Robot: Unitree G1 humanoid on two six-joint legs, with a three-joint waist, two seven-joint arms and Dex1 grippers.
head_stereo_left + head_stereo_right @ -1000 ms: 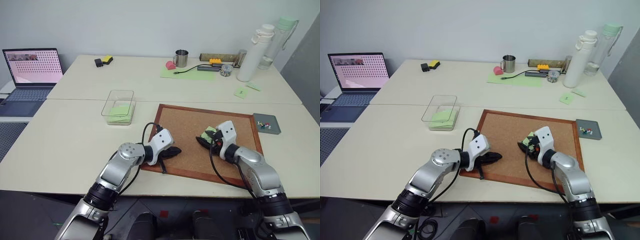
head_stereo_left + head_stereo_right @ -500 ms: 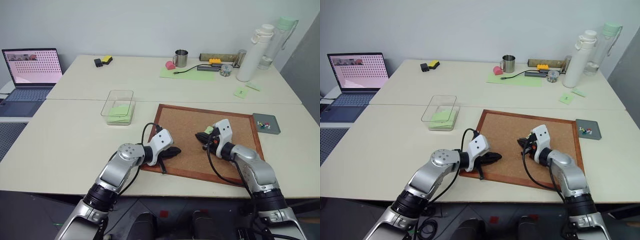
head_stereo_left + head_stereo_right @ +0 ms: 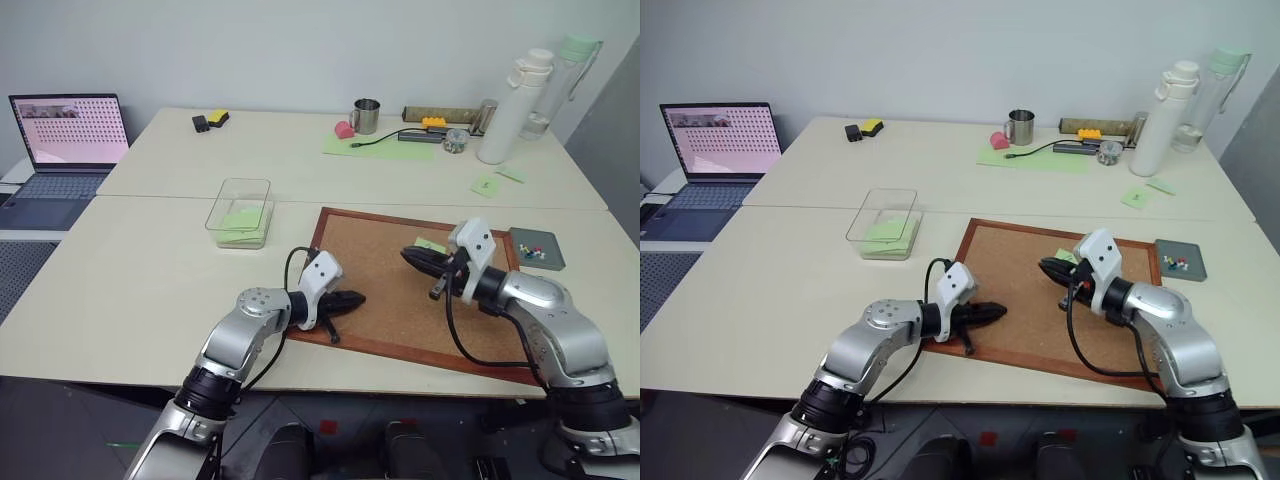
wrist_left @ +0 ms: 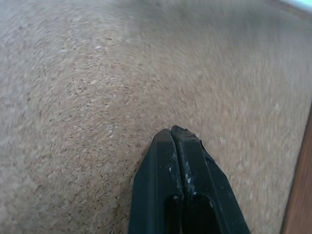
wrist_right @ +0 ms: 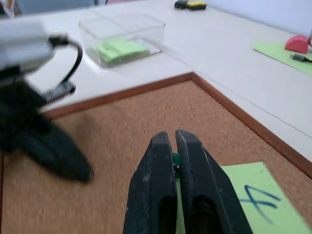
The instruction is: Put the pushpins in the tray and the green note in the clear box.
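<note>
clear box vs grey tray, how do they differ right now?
The clear box is transparent with taller walls; the tray is dark grey, opaque and low-rimmed. The box holds green paper; the tray holds small coloured pushpins. The box sits left of the cork board, the tray at its right edge. Both rest on the table.

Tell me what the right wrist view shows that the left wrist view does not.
Right wrist view: the clear box, the green note on the cork board, and a green pushpin pinched in the right gripper. Left wrist view: the shut left gripper over bare cork. Both: that board and black fingers pressed together.
</note>
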